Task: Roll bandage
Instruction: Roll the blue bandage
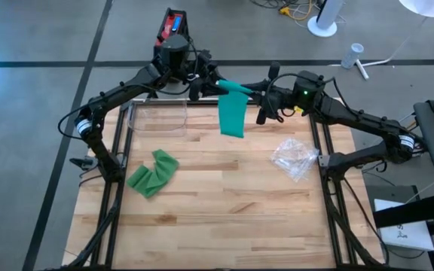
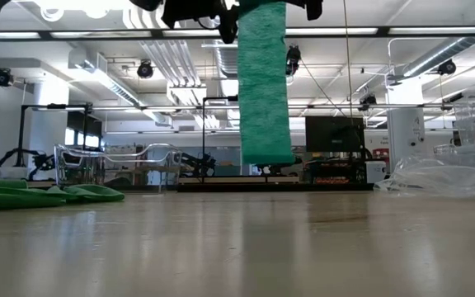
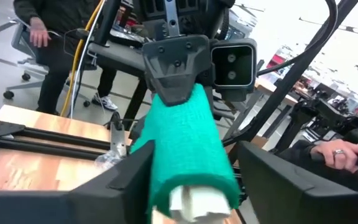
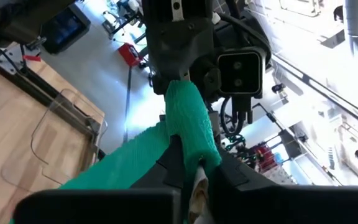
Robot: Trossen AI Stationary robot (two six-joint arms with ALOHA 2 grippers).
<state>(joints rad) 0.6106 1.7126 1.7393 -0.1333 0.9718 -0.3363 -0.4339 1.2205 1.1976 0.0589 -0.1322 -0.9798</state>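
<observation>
A: What lies nearest on the table (image 1: 224, 203)?
B: A crumpled green cloth (image 1: 153, 174) at left; clear plastic wrap (image 1: 294, 157) at right.

A: And the bandage (image 1: 232, 114)?
B: Farther back, in the air, its tail hanging free. The right gripper (image 1: 261, 95) is clamped on its rolled end; the left gripper (image 1: 213, 85) faces it with fingers (image 3: 117, 180) apart, flanking the roll.

A: Beyond?
B: A clear tray (image 1: 159, 119).

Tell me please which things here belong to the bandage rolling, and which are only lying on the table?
Belonging to the job:
- teal bandage, held up between both arms, its tail hanging free above the table
- left gripper, at one end of the roll
- right gripper, shut on the other end

Only lying about:
- green bandage, crumpled
- clear plastic wrapper
- clear tray
</observation>
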